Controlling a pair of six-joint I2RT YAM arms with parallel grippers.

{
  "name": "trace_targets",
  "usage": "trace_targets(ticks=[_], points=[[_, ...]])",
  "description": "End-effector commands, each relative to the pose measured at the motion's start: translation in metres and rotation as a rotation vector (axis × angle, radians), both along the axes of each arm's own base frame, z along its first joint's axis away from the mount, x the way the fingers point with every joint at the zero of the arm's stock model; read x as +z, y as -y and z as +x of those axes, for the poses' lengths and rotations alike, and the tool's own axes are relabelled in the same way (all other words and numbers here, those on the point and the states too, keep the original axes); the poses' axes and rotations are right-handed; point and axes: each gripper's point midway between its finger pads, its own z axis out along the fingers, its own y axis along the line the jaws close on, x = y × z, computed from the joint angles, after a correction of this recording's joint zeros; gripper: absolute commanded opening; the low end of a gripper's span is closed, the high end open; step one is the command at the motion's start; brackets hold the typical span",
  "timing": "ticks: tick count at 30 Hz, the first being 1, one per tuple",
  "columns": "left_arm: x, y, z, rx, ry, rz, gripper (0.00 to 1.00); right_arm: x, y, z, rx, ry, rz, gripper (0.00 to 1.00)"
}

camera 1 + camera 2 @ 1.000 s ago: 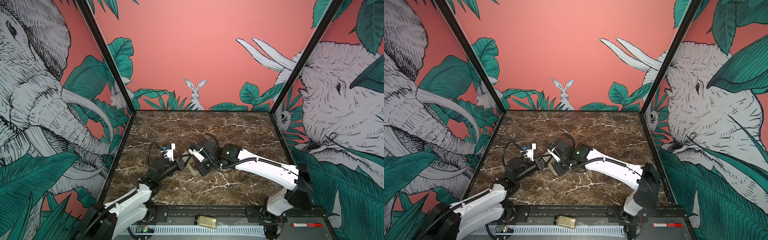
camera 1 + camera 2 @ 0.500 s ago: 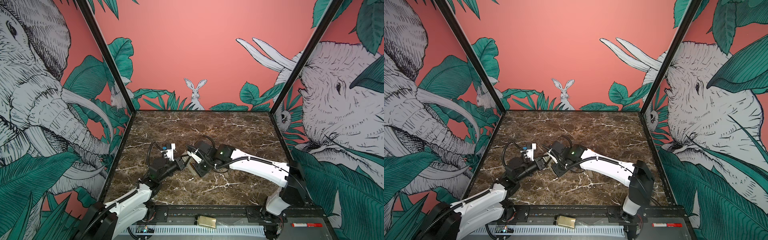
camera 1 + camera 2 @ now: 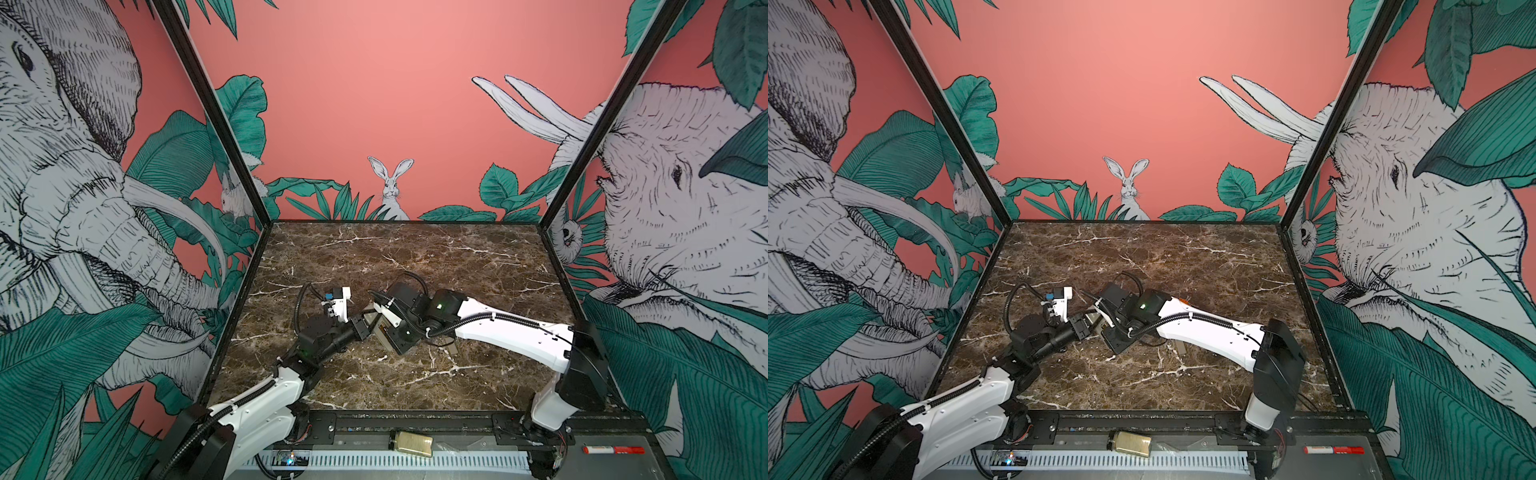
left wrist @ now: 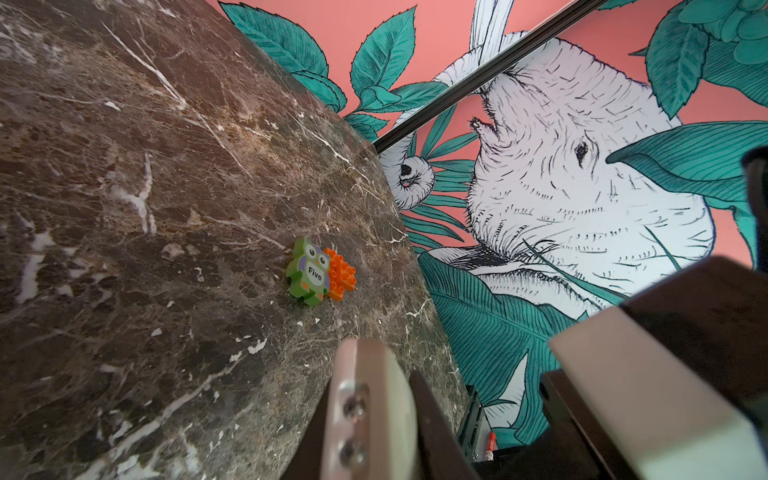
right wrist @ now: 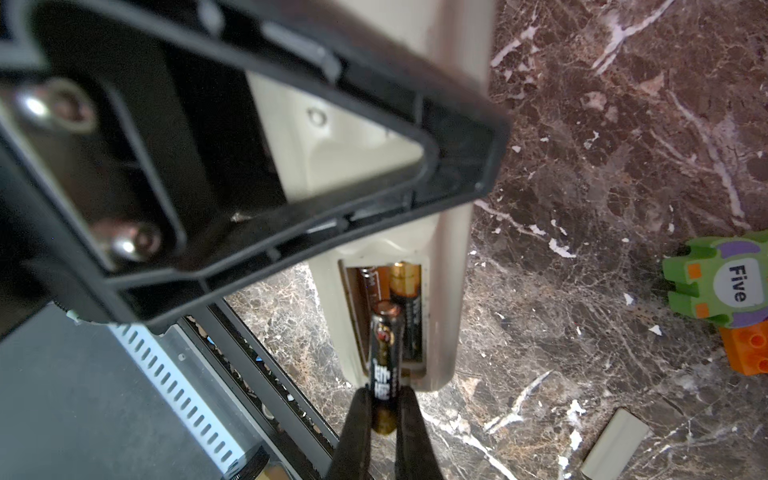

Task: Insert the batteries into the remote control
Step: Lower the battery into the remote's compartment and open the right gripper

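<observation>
My left gripper (image 3: 363, 328) is shut on the remote control (image 5: 449, 232), holding it above the marble with its pale back and open battery recess showing in the right wrist view. One of the batteries (image 5: 409, 299) lies in the far slot of the recess. My right gripper (image 5: 384, 411) is shut on the other battery (image 5: 384, 345), which tilts with its upper end over the empty slot. In the left wrist view the remote control (image 4: 395, 399) shows end-on between the left gripper's (image 4: 374, 432) jaws. In both top views the two grippers meet left of the table's middle.
A pale battery cover (image 5: 615, 446) lies on the marble below the right arm (image 3: 511, 332). A green owl block (image 4: 311, 272) marked "Five" lies beside an orange brick (image 4: 343, 278). A yellowish jar (image 3: 411, 444) and a red marker (image 3: 613, 449) rest on the front rail.
My right arm has swung left and lower, bringing its gripper with the battery in against the remote. The left arm has stayed put.
</observation>
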Motion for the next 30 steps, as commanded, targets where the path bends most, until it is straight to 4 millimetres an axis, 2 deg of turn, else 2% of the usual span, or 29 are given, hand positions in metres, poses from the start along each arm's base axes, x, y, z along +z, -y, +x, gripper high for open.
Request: trace_targets(ticks=[1,19,30], points=[[0.013,0.001,-0.001,-0.004,0.039,-0.036,0.00,0.008,-0.008,0.004,-0.008,0.020,0.026,0.00],[0.016,0.004,-0.003,-0.025,0.041,-0.048,0.00,0.004,-0.010,0.007,-0.007,0.027,0.011,0.00],[0.022,0.011,-0.007,-0.070,0.049,-0.076,0.00,0.006,-0.008,0.010,-0.009,0.044,-0.002,0.07]])
